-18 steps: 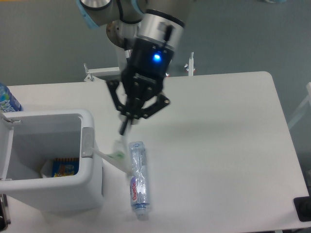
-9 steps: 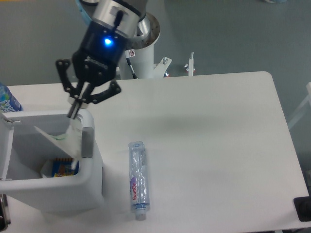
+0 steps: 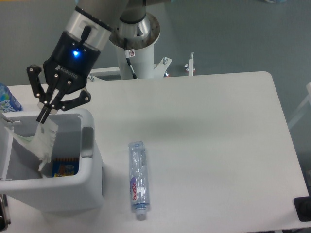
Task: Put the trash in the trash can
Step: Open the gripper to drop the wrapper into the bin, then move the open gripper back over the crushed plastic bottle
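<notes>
My gripper (image 3: 43, 117) hangs over the open top of the white trash can (image 3: 92, 170) at the left, shut on the top edge of a whitish translucent plastic bag (image 3: 43, 143). The bag dangles down inside the can's opening. The second piece of trash, a long clear bottle (image 3: 137, 179) with a purple label and red letters, lies flat on the white table to the right of the can, apart from it.
A blue and yellow packet (image 3: 65, 168) lies at the bottom of the can. A blue-labelled bottle (image 3: 7, 99) stands at the far left edge behind the can. A small white bracket (image 3: 190, 65) stands at the table's back edge.
The gripper has carried the bag leftwards from beside the bottle, over the can's right rim, to above the can's opening. The bottle has not moved.
</notes>
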